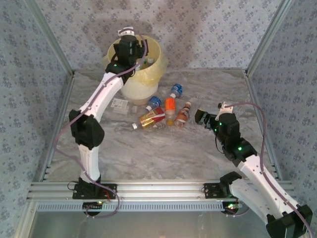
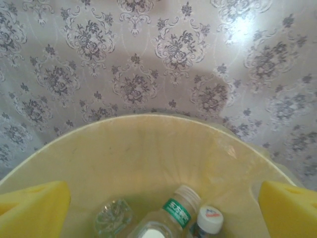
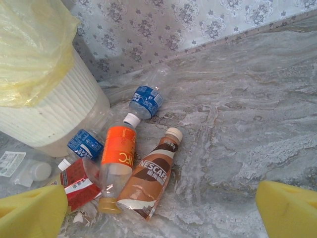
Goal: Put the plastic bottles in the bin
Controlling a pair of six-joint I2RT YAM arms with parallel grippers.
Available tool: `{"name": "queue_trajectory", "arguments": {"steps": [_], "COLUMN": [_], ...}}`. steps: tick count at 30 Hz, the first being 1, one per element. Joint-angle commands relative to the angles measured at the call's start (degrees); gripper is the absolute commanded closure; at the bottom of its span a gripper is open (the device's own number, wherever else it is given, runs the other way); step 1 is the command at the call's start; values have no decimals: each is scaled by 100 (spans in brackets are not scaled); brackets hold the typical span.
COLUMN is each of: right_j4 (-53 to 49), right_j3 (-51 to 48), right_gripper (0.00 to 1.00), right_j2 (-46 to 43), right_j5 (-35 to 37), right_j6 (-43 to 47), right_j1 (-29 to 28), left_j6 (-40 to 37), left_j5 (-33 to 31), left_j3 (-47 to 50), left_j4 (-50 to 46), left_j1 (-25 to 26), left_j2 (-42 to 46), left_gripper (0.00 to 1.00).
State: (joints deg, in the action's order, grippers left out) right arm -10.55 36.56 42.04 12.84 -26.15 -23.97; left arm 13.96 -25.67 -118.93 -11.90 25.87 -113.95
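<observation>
Hanging over the bin (image 1: 143,87) at the overhead frame's upper middle, the left end effector (image 1: 130,48) stood apart and empty above binned bottles (image 2: 173,214), while the right end effector (image 1: 201,119), also apart, faced loose bottles (image 1: 170,105) on the surface (image 1: 163,153), seemingly for a pick.

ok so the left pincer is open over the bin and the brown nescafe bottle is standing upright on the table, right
Not quite: the left pincer is open over the bin, but the brown Nescafe bottle lies on its side on the table, not upright, as the right wrist view shows.
</observation>
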Motion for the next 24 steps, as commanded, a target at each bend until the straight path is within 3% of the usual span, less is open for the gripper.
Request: {"name": "queue_trajectory", "arguments": {"steps": [1, 11, 17, 24], "right_j4": [150, 473, 682, 795], "right_j3": [-50, -101, -104, 7], "right_gripper": [0, 0, 0, 0], "right_j2": [-18, 69, 226, 453], "right_j5": [26, -84, -172, -336], "right_j6": [-10, -22, -22, -28], "right_j1": [32, 51, 56, 59], "left_j6": [373, 937, 2149, 3447], "left_j5": [402, 210, -102, 1396], "left_j3": [567, 2872, 4236, 5536], "left_j4": [362, 114, -526, -295], "left_j1": [6, -9, -460, -1833], "left_j2": [748, 2672, 3530, 3843], "left_gripper": [2, 2, 2, 2]}}
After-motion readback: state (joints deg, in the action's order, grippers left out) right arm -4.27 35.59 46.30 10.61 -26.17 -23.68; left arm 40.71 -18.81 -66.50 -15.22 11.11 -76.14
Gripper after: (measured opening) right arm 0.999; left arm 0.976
